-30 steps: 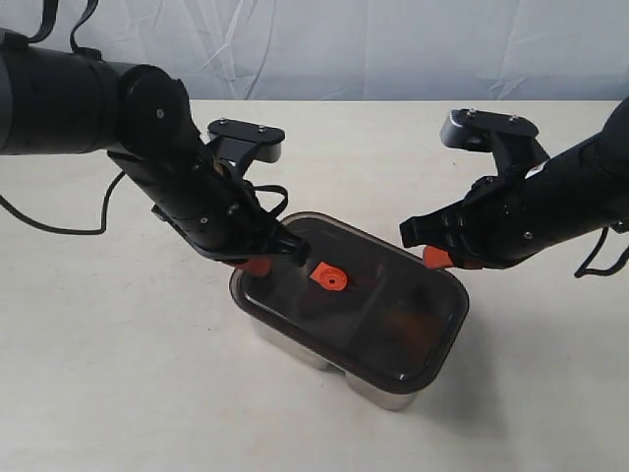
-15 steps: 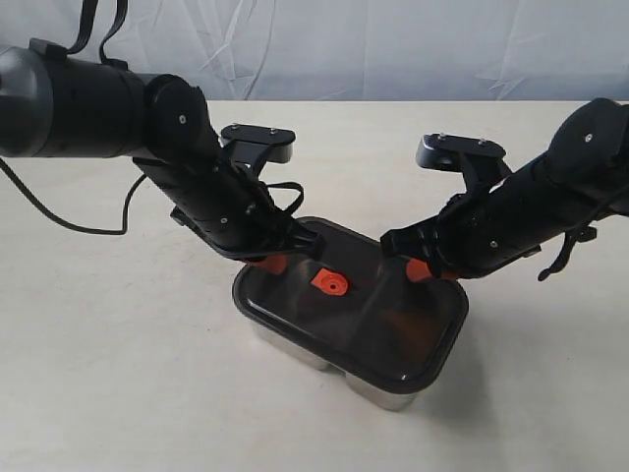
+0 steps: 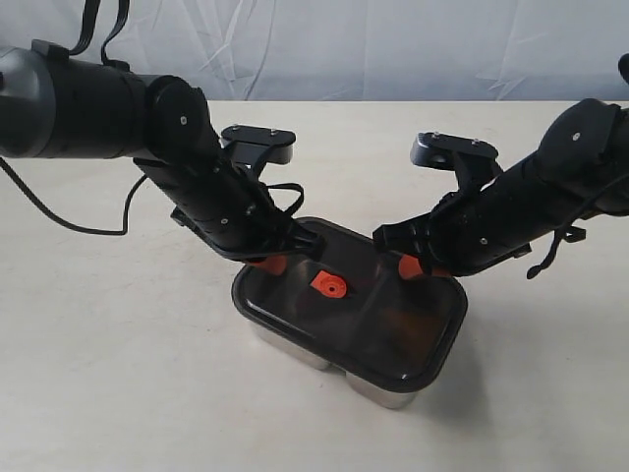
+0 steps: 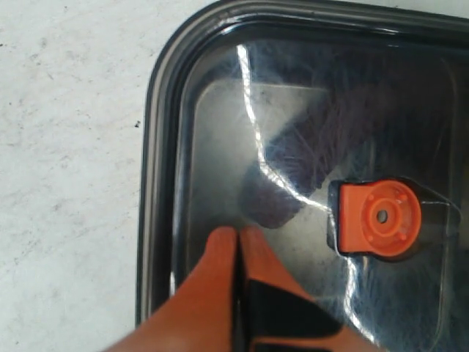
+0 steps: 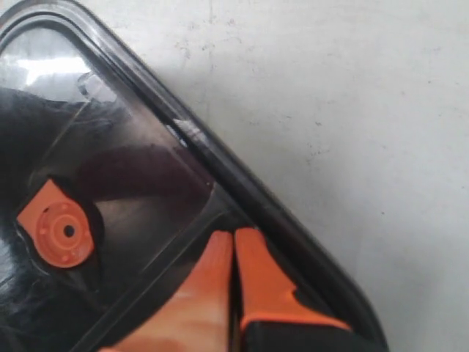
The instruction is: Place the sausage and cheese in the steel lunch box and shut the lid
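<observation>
The left tool (image 3: 278, 264), jaws pressed together and holding nothing, sets its orange tips on the lid (image 3: 393, 329) at 9 o'clock from the orange valve tab (image 3: 328, 283). The lid sits on the steel lunch box (image 3: 378, 391), mid-surface (image 3: 118, 374). At 3 o'clock from the tab, the right tool (image 3: 410, 265) is likewise closed and empty, tips on the lid.

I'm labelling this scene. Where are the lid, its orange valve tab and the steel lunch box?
lid (image 3: 413, 344): exterior view, dark top surface.
orange valve tab (image 4: 381, 218): left wrist view, middle of the tab.
steel lunch box (image 3: 378, 395): exterior view, shiny side wall under the lid.
</observation>
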Controlling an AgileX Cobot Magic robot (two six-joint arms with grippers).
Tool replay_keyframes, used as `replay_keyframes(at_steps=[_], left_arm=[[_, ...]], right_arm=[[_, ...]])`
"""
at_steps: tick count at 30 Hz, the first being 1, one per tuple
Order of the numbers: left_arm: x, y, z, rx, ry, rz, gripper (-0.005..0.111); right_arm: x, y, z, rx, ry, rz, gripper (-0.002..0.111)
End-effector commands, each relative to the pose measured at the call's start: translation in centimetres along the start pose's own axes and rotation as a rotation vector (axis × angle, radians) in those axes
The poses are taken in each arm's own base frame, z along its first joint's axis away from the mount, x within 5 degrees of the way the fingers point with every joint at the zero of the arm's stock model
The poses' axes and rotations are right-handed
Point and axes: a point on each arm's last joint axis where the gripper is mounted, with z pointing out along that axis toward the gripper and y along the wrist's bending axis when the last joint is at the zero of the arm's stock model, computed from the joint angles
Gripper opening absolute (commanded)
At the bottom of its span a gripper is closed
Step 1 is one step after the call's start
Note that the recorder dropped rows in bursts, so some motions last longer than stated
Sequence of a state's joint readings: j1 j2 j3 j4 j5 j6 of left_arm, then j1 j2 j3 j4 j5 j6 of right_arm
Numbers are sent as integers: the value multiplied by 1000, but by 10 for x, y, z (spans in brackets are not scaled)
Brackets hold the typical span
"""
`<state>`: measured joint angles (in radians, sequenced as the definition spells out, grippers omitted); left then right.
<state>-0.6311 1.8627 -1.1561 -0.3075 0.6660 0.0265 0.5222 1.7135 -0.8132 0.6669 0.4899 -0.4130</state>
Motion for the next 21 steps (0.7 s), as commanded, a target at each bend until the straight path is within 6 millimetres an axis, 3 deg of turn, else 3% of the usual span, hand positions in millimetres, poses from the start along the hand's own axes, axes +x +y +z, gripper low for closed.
replay_keyframes(at_steps=[1, 4, 8, 15, 21], left_arm=[[17, 5, 22, -34, 139, 26, 0], [14, 4, 17, -30, 110, 27, 0], [9, 0, -6, -26, 27, 50, 0], [3, -11, -72, -12, -197, 105, 0], [9, -15, -133, -53, -385, 175, 0]], right_arm=[[24, -10, 30, 33, 162, -28, 0], [22, -9, 27, 32, 148, -32, 0], [15, -3, 7, 29, 65, -60, 0], [7, 15, -57, 30, -150, -143, 0], [17, 22, -122, 120, -327, -172, 0]])
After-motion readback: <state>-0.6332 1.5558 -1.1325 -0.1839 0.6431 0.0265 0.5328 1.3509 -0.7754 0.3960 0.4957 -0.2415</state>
